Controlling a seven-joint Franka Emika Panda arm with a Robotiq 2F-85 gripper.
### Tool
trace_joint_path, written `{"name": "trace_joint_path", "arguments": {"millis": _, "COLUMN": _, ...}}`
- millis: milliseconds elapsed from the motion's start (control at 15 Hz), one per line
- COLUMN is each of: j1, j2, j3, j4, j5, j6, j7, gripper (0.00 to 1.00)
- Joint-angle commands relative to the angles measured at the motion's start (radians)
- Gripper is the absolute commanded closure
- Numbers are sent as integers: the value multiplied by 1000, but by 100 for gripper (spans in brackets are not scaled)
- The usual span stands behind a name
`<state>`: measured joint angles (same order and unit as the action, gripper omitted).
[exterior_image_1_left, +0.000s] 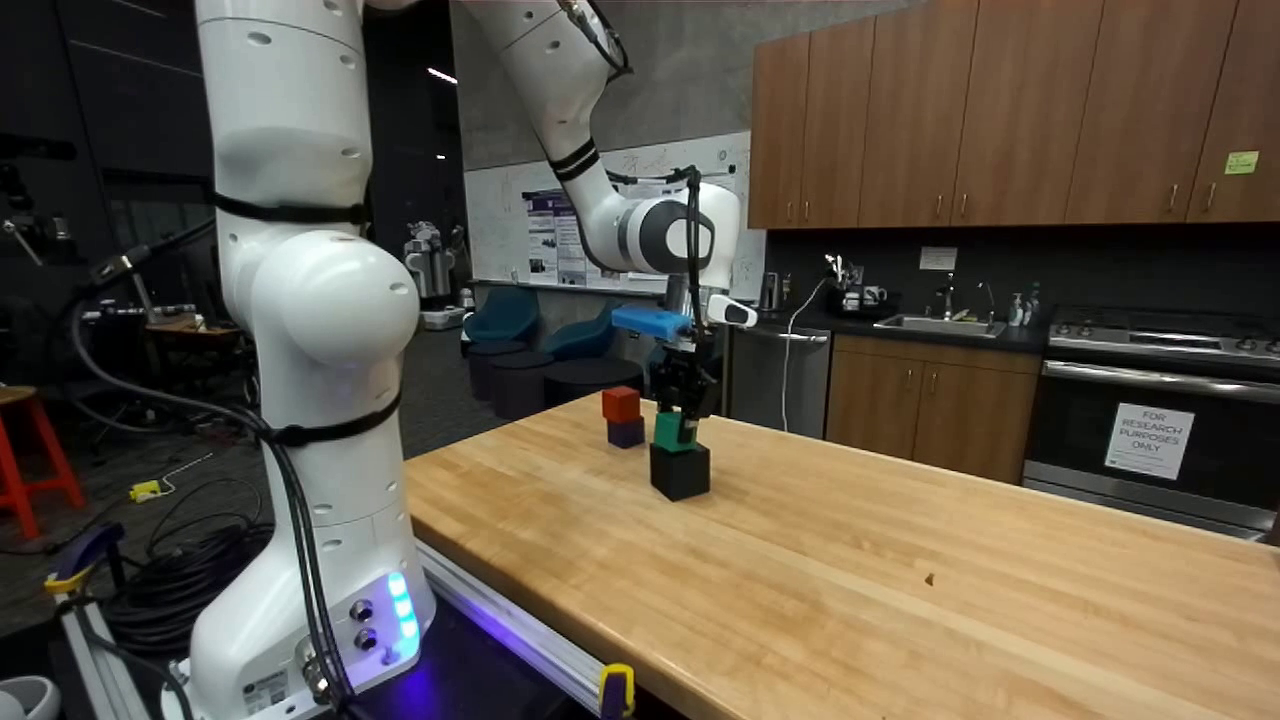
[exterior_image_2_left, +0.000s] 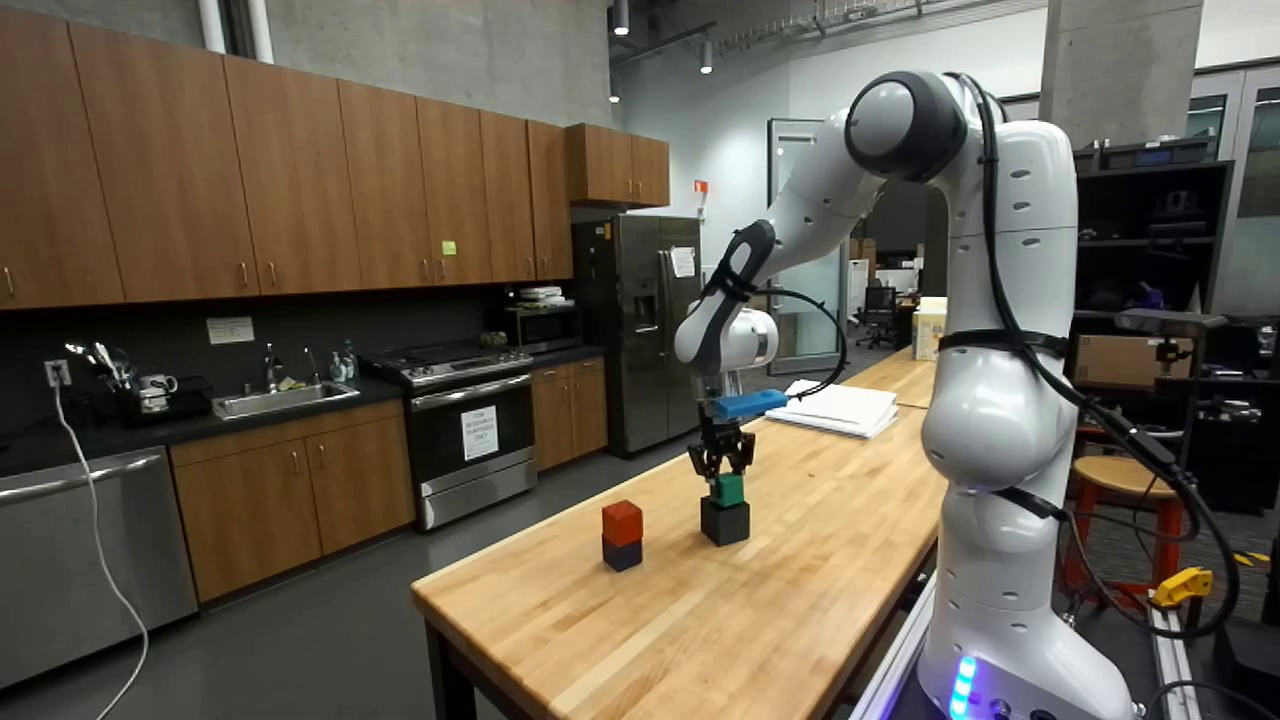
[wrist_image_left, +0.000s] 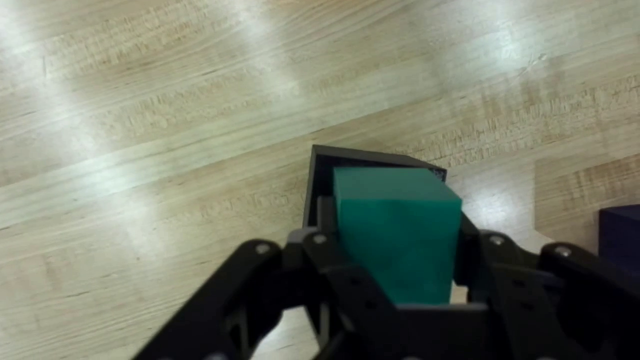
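Observation:
My gripper (exterior_image_1_left: 684, 400) is shut on a green cube (exterior_image_1_left: 668, 432) with a finger on each side. The wrist view shows the gripper (wrist_image_left: 395, 235) pressed against both sides of the green cube (wrist_image_left: 400, 245). The cube is right above a black open-topped box (exterior_image_1_left: 680, 475) on the table; its rim (wrist_image_left: 360, 154) shows behind the cube. The cube's underside is hidden, so I cannot tell whether it touches the box or sits partly inside. In both exterior views a red cube (exterior_image_2_left: 622, 522) stands on a dark purple cube (exterior_image_2_left: 622, 555) close by.
The wooden table (exterior_image_1_left: 850, 600) has an edge near the purple cube. The purple cube also shows at the right of the wrist view (wrist_image_left: 620, 237). A stack of white papers (exterior_image_2_left: 840, 408) lies farther along the table. A small brown speck (exterior_image_1_left: 930, 579) lies on the tabletop.

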<state>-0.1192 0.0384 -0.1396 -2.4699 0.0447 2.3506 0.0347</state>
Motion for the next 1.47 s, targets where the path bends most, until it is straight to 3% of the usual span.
{"name": "trace_joint_path", "arguments": {"millis": 0, "j1": -3, "j2": 6, "j3": 7, "j4": -14, "j5": 7, "j6": 39, "j7": -16, "gripper": 76}}
{"name": "trace_joint_path", "arguments": {"millis": 467, "j1": 5, "j2": 8, "j3": 19, "j4": -16, "j5": 1, "j6": 81, "j7": -19, "gripper": 76}}
{"name": "trace_joint_path", "arguments": {"millis": 533, "j1": 6, "j2": 8, "j3": 20, "j4": -16, "j5": 1, "j6": 84, "j7": -20, "gripper": 48}}
{"name": "trace_joint_path", "arguments": {"millis": 667, "j1": 5, "j2": 6, "j3": 22, "j4": -18, "j5": -3, "j6": 87, "j7": -21, "gripper": 26}}
{"name": "trace_joint_path", "arguments": {"millis": 867, "j1": 2, "j2": -4, "j3": 19, "j4": -26, "j5": -11, "j6": 88, "j7": -24, "gripper": 23}}
{"name": "trace_joint_path", "arguments": {"millis": 1133, "j1": -2, "j2": -9, "j3": 13, "j4": -36, "j5": -28, "j6": 89, "j7": -20, "gripper": 2}}
{"name": "trace_joint_path", "arguments": {"millis": 1400, "j1": 1, "j2": -15, "j3": 15, "j4": -32, "j5": -48, "j6": 76, "j7": -15, "gripper": 0}}
